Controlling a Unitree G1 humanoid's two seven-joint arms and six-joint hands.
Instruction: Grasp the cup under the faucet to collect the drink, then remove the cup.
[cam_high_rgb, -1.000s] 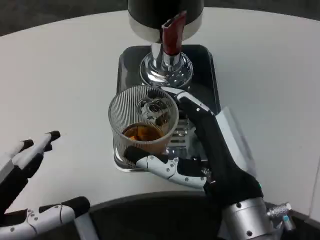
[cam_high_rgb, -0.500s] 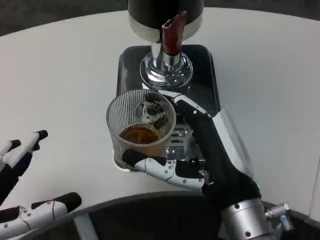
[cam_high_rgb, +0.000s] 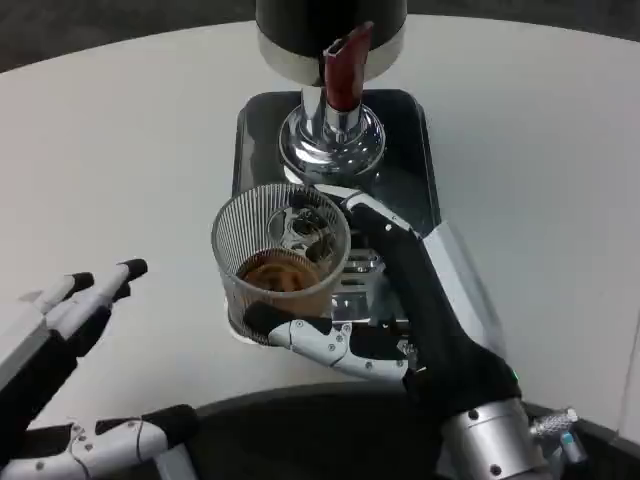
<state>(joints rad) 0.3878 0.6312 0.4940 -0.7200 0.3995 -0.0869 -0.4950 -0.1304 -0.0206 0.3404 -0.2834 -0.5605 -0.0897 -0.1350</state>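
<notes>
The white table (cam_high_rgb: 120, 130) carries a drink dispenser (cam_high_rgb: 330, 30) whose black body and red tap handle (cam_high_rgb: 345, 65) stand at the far edge of a dark drip tray (cam_high_rgb: 405, 140), the landmark here. Above the tray's near left corner, in front of the chrome faucet base (cam_high_rgb: 330, 140), hangs the ribbed clear cup (cam_high_rgb: 280, 255) with amber drink in its bottom. The right hand (cam_high_rgb: 400, 310) reaches across the tray's near end and holds the cup, fingers wrapped around both sides, apparently so it can be drawn away. Well left of the tray, the left hand (cam_high_rgb: 60, 340) moves to the right with fingers spread, holding nothing.
</notes>
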